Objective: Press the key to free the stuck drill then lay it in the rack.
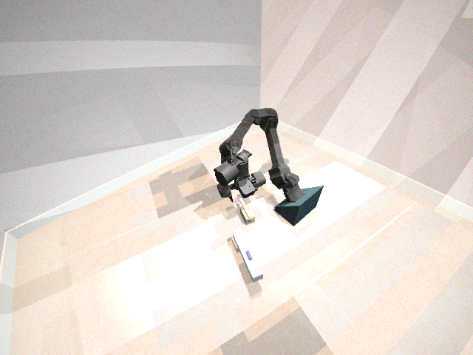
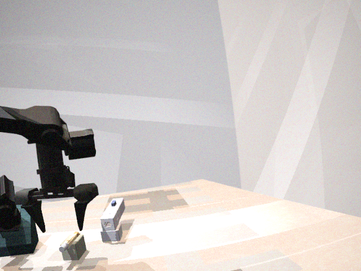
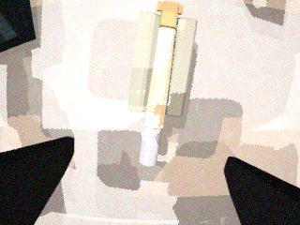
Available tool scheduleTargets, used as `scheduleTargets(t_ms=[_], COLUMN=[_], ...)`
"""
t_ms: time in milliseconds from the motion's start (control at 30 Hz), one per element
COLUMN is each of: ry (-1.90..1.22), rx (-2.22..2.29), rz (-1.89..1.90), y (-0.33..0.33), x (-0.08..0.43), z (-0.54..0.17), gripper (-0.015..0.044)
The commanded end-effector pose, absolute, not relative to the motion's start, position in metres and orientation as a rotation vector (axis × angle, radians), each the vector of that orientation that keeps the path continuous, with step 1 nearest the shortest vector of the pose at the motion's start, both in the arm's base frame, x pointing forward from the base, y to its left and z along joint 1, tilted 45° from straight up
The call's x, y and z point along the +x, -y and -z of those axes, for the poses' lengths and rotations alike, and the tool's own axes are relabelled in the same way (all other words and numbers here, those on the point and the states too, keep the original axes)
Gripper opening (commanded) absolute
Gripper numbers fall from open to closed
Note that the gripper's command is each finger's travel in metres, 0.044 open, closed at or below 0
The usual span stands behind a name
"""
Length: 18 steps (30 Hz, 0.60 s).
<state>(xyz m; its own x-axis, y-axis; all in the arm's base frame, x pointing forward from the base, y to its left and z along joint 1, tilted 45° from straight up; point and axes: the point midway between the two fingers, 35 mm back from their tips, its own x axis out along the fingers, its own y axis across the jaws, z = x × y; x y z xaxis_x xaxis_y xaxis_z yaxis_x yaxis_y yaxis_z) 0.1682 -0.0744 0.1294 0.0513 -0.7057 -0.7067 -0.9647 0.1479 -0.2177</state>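
Observation:
The drill (image 1: 245,211) (image 2: 70,239) (image 3: 159,80), yellow-orange with a pale lilac tip, lies in the groove of the grey-green rack (image 2: 80,248) (image 3: 185,61). Its tip sticks out past one end of the rack and its orange collar reaches the other end; in the wrist view it lies slightly askew to the walls. My gripper (image 2: 62,231) (image 3: 150,156) is wide open and empty above the rack, its fingertips to either side of the drill's tip end in the wrist view. The blue key (image 1: 249,255) (image 2: 113,202) is on top of the long lilac-grey housing (image 1: 255,270) (image 2: 111,214).
The housing rests on a grey block (image 2: 111,235) beyond the rack, away from the arm. The dark teal wedge-shaped arm base (image 1: 301,208) (image 2: 24,237) stands beside the rack. Patches of bright light and shadow cover the wooden table (image 1: 183,275) (image 2: 221,233).

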Motion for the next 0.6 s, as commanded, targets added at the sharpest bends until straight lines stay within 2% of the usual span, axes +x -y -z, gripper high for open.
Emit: scheduleTargets(t_ms=[0, 267, 567], ry=[-1.706, -1.405, -1.013], rx=[-1.620, -1.760, -1.947], rz=[-0.460, -0.472, -0.516], y=[0.073, 0.007, -0.100], x=[0.170, 0.225, 0.266], z=[-0.129, -0.128, -0.139], gripper=[0.0440, 0.0440, 0.0440])
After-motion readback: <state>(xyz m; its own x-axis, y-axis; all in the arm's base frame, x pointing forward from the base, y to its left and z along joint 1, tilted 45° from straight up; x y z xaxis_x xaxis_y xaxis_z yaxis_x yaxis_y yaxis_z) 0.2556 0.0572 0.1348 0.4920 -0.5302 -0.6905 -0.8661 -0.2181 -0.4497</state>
